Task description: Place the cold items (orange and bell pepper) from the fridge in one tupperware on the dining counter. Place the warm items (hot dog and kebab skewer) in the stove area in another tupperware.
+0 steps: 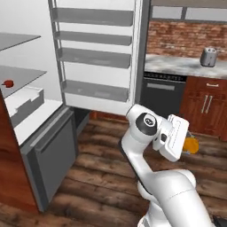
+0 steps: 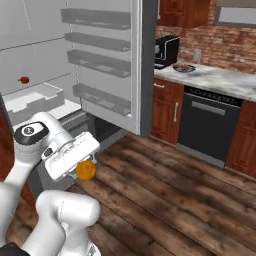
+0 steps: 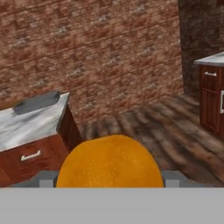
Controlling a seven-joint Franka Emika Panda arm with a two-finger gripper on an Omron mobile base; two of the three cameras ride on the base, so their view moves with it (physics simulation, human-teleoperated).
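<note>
Orange (image 3: 109,161) between pincer (image 3: 109,177) fingers

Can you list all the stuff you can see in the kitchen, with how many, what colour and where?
orange: one, orange, held in the gripper, away from the fridge
bell pepper: one, red, on a fridge shelf
fridge: one, white and grey, door open with door shelves
toaster: one, silver, on the grey counter by the brick wall
coffee machine: one, black, on the counter
bowl: one, dark, on the counter near the coffee machine
dishwasher: one, black, under the counter
tray: one, grey, on a counter in the hand view
gripper: one, white, shut on the orange
</note>
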